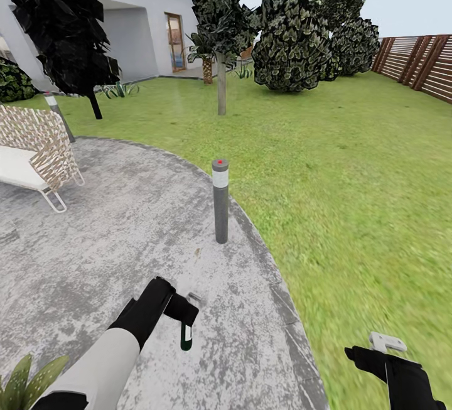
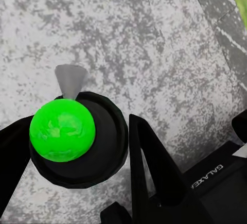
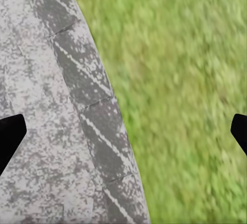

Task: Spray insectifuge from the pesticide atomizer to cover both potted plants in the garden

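Grey paving of the patio lies under the left hand, clamped on the pesticide atomizer, while the right hand is held apart and empty; the carrying step is judged under way, and turning toward a potted plant is called for next

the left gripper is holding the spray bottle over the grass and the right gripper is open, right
Not quite. The left gripper holds the pesticide atomizer over the grey paved patio, not the grass, as the head and left wrist views show. The right gripper is open.
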